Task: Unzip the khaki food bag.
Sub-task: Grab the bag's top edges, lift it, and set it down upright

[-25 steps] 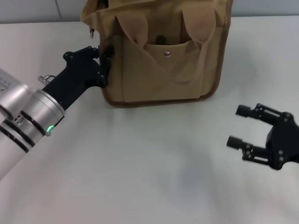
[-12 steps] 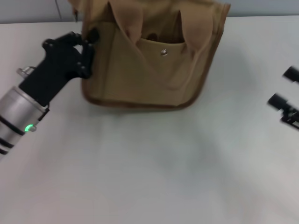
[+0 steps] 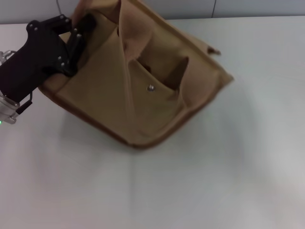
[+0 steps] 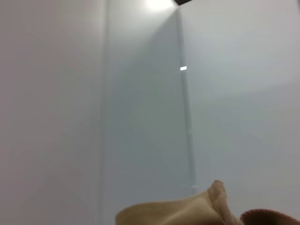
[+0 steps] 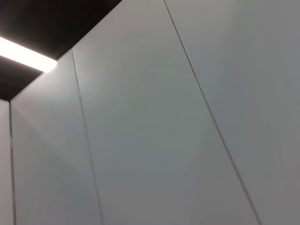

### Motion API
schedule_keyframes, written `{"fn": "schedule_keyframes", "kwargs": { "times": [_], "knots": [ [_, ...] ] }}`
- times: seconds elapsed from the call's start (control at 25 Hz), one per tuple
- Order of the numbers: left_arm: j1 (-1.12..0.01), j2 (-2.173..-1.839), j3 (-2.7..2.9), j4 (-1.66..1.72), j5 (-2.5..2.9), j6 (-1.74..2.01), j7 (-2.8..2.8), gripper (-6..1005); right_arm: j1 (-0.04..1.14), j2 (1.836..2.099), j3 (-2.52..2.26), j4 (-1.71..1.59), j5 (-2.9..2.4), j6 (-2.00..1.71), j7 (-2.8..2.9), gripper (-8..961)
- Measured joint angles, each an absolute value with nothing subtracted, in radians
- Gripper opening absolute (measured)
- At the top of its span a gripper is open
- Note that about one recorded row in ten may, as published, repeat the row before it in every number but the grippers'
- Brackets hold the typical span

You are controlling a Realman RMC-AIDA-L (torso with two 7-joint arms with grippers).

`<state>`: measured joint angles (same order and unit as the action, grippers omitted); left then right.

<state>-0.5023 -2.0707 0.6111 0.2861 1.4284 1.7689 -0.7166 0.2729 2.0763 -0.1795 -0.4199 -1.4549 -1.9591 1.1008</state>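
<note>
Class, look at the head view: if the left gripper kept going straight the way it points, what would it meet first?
The left gripper points up and to the right, already against the khaki food bag at its upper left corner. It would likely press straight into that fabric; contact depth is unclear.

the khaki food bag [image 3: 143, 90] top is cut off by the frame edge.

In the upper half of the head view you had the khaki food bag [image 3: 138, 86], a matt woven canvas with darker brown cloth trim along its edges and a small shiny metal snap [image 3: 151, 88] on the front pocket. At the upper left, the left gripper [image 3: 78, 33] looked like matt black plastic, with a brushed silver metal wrist behind it at the left edge. The table [image 3: 214, 181] filling the lower frame was smooth, pale and faintly satin.
</note>
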Motion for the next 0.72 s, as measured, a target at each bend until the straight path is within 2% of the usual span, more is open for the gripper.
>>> {"fn": "schedule_keyframes", "kwargs": {
  "times": [0.4, 0.72],
  "knots": [
    [-0.501, -2.073, 0.716, 0.344, 1.428, 1.816, -0.718, 63, 0.44, 2.08, -0.423, -0.54, -1.485, -1.905, 1.168, 728],
    [-0.499, -2.076, 0.718, 0.337, 1.427, 1.823, -0.712, 66, 0.474, 2.087, -0.805, -0.672, -1.488, -1.739, 1.172, 724]
  ]
}}
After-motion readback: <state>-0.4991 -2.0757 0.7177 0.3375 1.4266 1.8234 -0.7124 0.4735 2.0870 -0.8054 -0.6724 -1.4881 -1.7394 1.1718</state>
